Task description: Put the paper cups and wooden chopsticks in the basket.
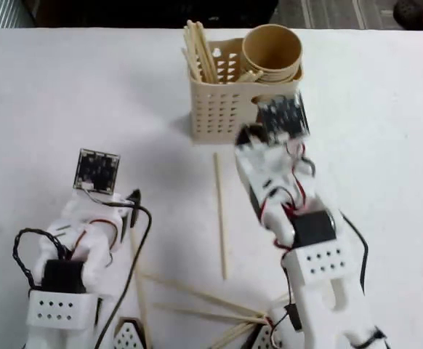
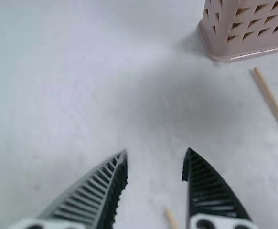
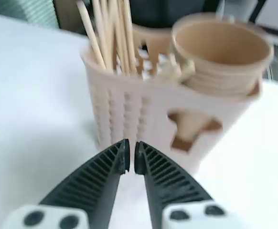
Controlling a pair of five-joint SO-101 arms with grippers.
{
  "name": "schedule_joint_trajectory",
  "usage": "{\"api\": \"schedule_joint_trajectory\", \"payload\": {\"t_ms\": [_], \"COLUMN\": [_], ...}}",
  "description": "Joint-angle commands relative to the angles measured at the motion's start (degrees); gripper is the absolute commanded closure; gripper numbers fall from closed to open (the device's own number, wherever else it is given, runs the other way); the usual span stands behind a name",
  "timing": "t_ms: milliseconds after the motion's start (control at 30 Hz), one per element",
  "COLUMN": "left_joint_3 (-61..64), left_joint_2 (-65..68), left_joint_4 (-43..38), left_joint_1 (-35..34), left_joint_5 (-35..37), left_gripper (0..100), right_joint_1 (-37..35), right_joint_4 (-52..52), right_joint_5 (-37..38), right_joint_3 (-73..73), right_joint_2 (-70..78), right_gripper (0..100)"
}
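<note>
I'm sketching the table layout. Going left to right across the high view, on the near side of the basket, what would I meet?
left arm → lone chopstick lying on the table → right arm

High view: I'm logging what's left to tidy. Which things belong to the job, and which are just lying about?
Job: basket; paper cups stacked in it; chopsticks standing in it; loose chopstick in front of it; scattered chopsticks near the arm bases.
Just lying about: table; black cable on an arm.

Cups in basket (chopsticks alongside)
</note>
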Motion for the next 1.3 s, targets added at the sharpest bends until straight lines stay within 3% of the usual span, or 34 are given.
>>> {"api": "schedule_joint_trajectory", "payload": {"t_ms": [0, 133, 333, 500, 667, 867, 1267], "left_joint_3": [-6.6, -10.5, -14.6, -21.0, -33.2, -45.1, -66.0], "left_joint_2": [-0.4, -0.4, 0.0, 11.4, 32.6, 56.2, 93.0], "left_joint_4": [3.7, 8.9, 15.4, 15.5, 15.7, 14.7, 14.7], "left_joint_1": [0.0, 1.8, 8.5, 12.6, 19.4, 27.6, 30.6], "left_joint_5": [-1.2, -4.7, -6.9, -6.2, -0.4, 14.6, 25.5], "left_gripper": [80, 80, 80, 80, 77, 72, 72], "right_joint_1": [5.1, 10.6, 17.8, 22.7, 25.4, 30.0, 31.3], "right_joint_4": [-1.6, -6.9, -12.2, -18.4, -25.0, -25.8, -25.8], "right_joint_5": [-1.1, -10.4, -17.2, -23.2, -24.0, -25.8, -26.8], "right_joint_3": [7.4, 15.0, 19.6, 23.2, 26.4, 26.7, 26.7], "right_joint_2": [-4.8, -6.5, -6.5, -6.5, -6.5, -6.5, -6.9], "right_gripper": [96.7, 96.4, 96.4, 96.4, 96.4, 96.4, 96.4]}}
